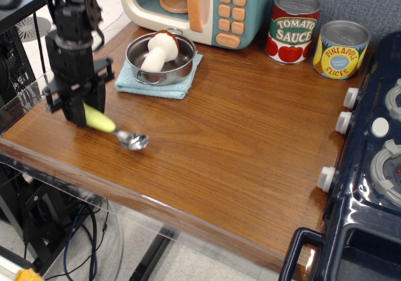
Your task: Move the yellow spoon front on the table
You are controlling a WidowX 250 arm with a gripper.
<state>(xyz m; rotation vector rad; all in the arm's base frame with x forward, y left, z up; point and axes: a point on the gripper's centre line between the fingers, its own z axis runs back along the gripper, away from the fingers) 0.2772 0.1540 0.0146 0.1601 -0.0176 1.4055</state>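
Observation:
The yellow spoon (111,128) has a pale yellow-green handle and a shiny metal bowl. It lies low over the brown wood-grain table (225,137) near the front left edge, its bowl touching or almost touching the wood. My black gripper (83,108) stands above the spoon's handle end and is shut on the handle. The handle's upper end is hidden between the fingers.
A metal pot with a toy mushroom (160,55) sits on a blue cloth (156,83) behind the spoon. A toy microwave (200,8), a tomato sauce can (294,27) and a pineapple can (340,49) stand at the back. A dark blue toy stove (369,168) fills the right side.

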